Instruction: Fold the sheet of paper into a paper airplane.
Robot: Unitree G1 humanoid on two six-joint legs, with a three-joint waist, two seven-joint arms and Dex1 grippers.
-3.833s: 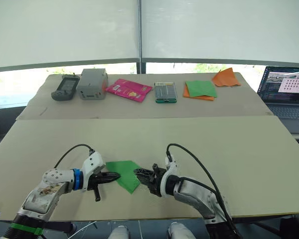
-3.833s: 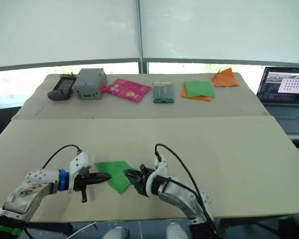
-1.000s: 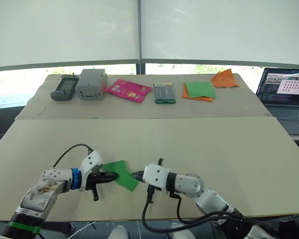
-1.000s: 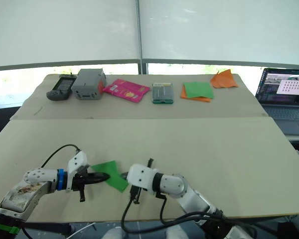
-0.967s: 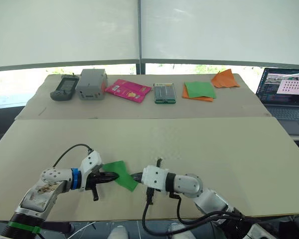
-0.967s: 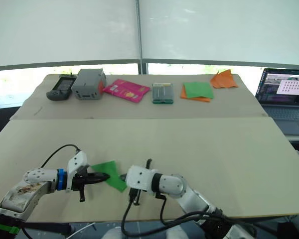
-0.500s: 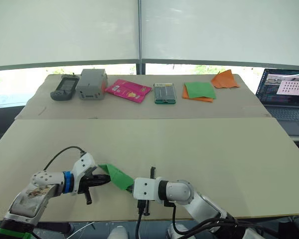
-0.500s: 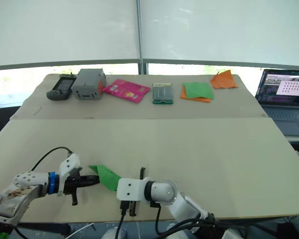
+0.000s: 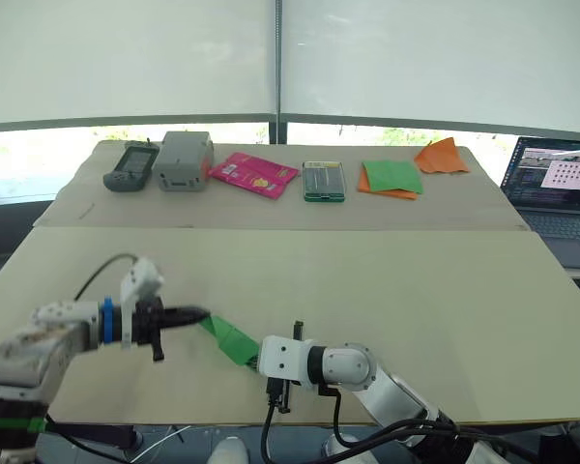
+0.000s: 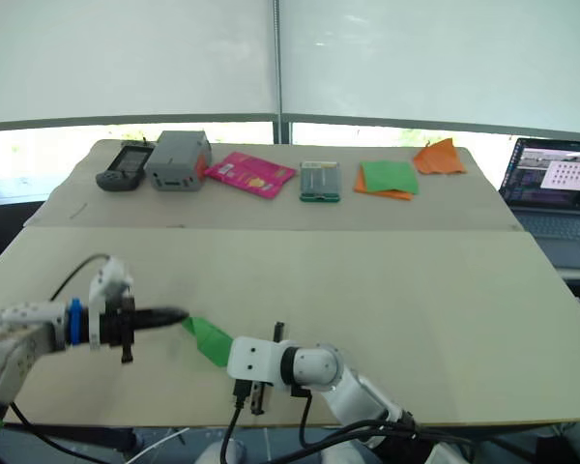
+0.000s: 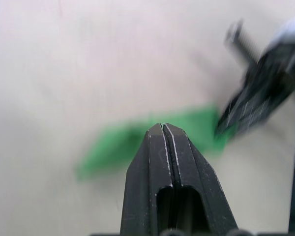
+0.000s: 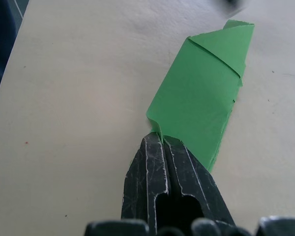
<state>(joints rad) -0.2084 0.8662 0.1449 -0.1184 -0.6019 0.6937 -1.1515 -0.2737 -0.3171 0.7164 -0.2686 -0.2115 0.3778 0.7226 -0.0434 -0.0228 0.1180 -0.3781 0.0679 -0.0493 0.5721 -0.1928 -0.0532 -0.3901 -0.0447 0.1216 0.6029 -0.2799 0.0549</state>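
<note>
The sheet of paper (image 9: 230, 339) is bright green and folded into a narrow strip with a triangular flap at its far end (image 12: 221, 42). It lies near the table's front edge. My right gripper (image 9: 256, 360) is shut on the strip's near end, and the right wrist view shows the paper's edge pinched between the tips (image 12: 162, 140). My left gripper (image 9: 201, 314) hovers at the strip's left end. Its fingers (image 11: 163, 129) are shut with nothing between them, and the paper (image 11: 118, 145) lies just beyond them.
On the back table stand a handheld device (image 9: 129, 166), a grey box (image 9: 183, 160), a pink packet (image 9: 254, 174), a small green-edged case (image 9: 323, 181), a green-and-orange stack of sheets (image 9: 390, 178) and an orange pointed paper piece (image 9: 441, 155). A laptop (image 9: 559, 188) sits at the far right.
My left gripper has drawn back to the left and risen, off the paper's left end. The right gripper stays shut on the strip, which now lies flatter.
</note>
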